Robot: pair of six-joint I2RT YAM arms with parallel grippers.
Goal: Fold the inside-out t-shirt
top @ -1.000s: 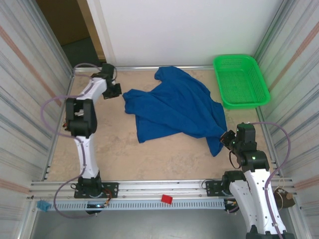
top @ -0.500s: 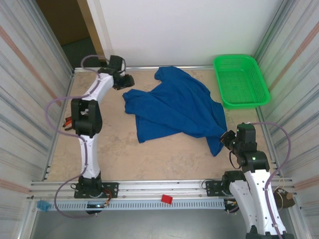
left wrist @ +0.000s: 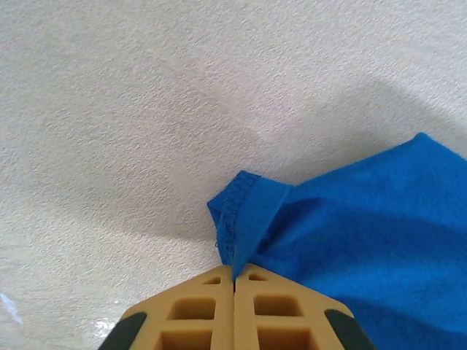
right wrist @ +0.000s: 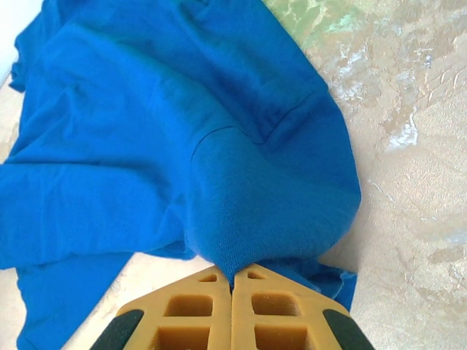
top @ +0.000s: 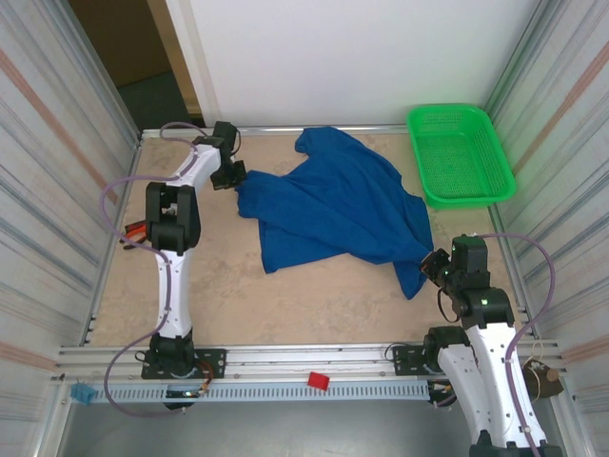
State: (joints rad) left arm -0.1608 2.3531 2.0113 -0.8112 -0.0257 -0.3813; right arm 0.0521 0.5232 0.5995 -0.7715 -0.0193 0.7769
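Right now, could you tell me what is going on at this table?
Two robot arms are working on a blue t-shirt that lies crumpled on the table. The left gripper is shut on a hemmed corner at the shirt's far left edge. The right gripper is shut on a bunch of cloth at its near right end. No neat fold has been made yet. A green basket sits apart in the far right corner.

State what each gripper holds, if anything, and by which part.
The left gripper pinches the t-shirt by a stitched hem corner at its left side; the right gripper pinches a bunched fold at its near-right edge.
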